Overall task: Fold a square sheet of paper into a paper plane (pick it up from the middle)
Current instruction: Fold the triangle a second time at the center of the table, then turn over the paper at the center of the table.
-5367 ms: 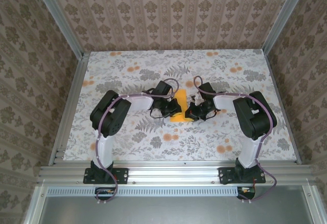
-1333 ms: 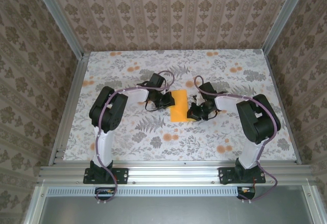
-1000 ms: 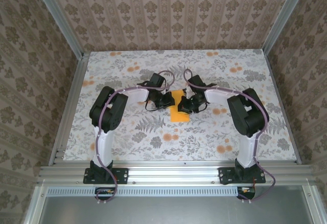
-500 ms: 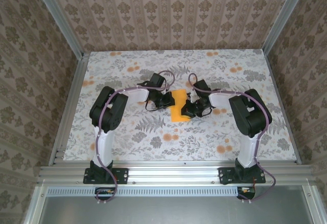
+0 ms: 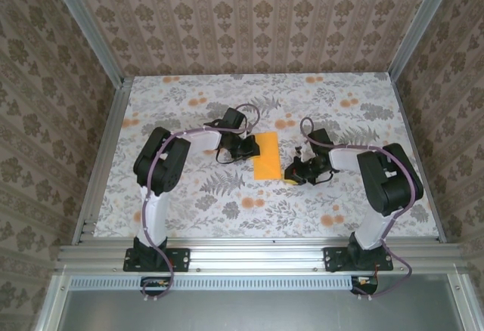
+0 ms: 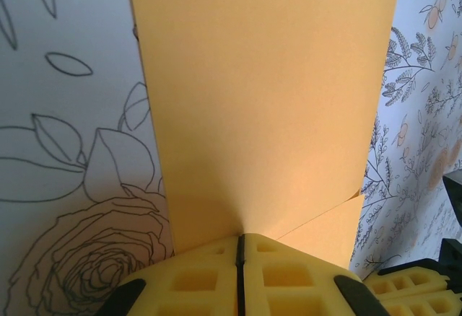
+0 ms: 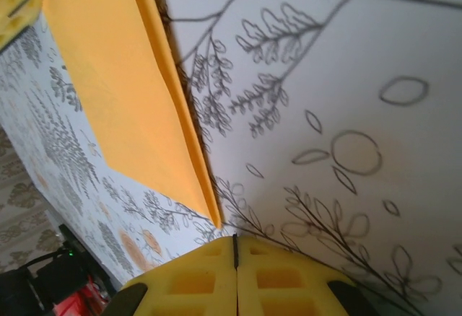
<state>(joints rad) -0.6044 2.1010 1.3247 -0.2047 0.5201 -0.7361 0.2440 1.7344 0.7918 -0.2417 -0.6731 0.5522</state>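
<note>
Floral-print table (image 5: 189,112), both arms reaching in to its middle. Square sheet of paper (image 5: 266,166) lies flat there between the two grippers, already folded down to a narrower, roughly rectangular shape with stacked layers; the right wrist view shows a doubled edge along its right side. Left gripper (image 5: 246,148) is at the paper's left edge, jaws together, tips set on the sheet in from that edge. Looks like it is pinning the sheet to the table so it won't slide during creasing; can't tell if any paper is nipped between the tips. Right gripper (image 5: 298,172) is just beside the near right corner, jaws together, nothing in them, off the paper, low over the table. Probably placed to press along that folded edge next. No plane shape yet, mid-fold by my read
</note>
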